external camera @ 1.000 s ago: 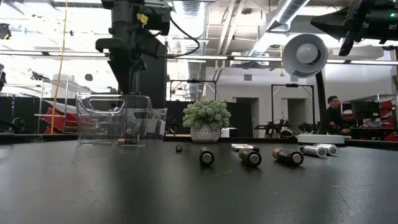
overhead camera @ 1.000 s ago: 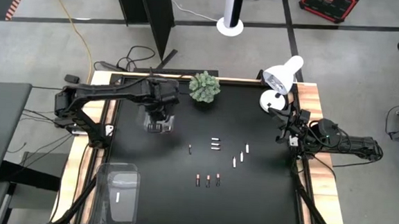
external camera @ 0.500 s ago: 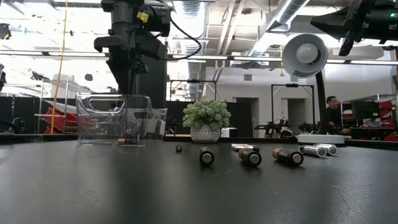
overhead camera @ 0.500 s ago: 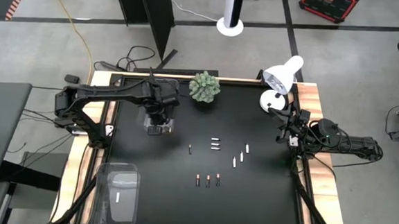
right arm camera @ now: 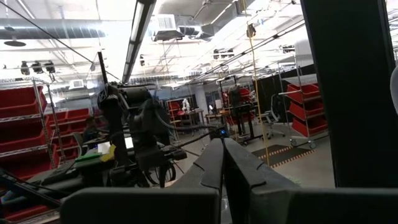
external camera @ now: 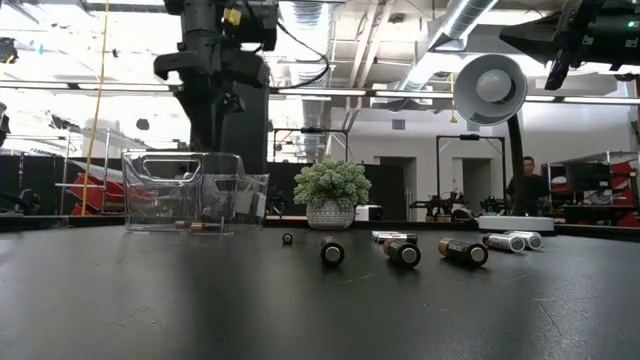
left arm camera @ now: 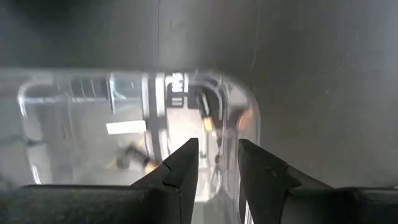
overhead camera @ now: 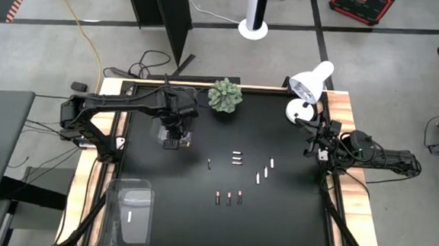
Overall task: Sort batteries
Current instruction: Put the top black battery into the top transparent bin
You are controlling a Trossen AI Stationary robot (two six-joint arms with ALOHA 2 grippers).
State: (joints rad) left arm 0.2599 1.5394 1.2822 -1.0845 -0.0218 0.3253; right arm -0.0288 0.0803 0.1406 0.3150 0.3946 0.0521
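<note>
My left gripper (overhead camera: pixel 174 138) hangs pointing down over a clear bin (overhead camera: pixel 174 133) at the table's far left. Its fingers (left arm camera: pixel 180 167) stand open with nothing between them. On the bin's floor lie dark batteries with copper ends (left arm camera: pixel 132 157), also seen low in the bin (external camera: pixel 190 226). More batteries lie loose mid-table: white ones (overhead camera: pixel 236 158) (overhead camera: pixel 264 171), dark copper-ended ones (overhead camera: pixel 229 197) and a single one (overhead camera: pixel 208 164). My right gripper (right arm camera: pixel 222 146) is shut, at the table's right edge (overhead camera: pixel 315 142), pointing up and away from the batteries.
A second clear bin (overhead camera: pixel 130 213) with a white battery (overhead camera: pixel 130 217) stands at the near left corner. A potted plant (overhead camera: pixel 225 95) and a white lamp (overhead camera: pixel 307 86) stand along the far edge. A person (external camera: pixel 522 185) is in the room beyond.
My left gripper has stayed over the far-left bin, turned a little about its own line, and opened. The copper-ended battery on the bin's floor now lies slightly farther to one side than before.
</note>
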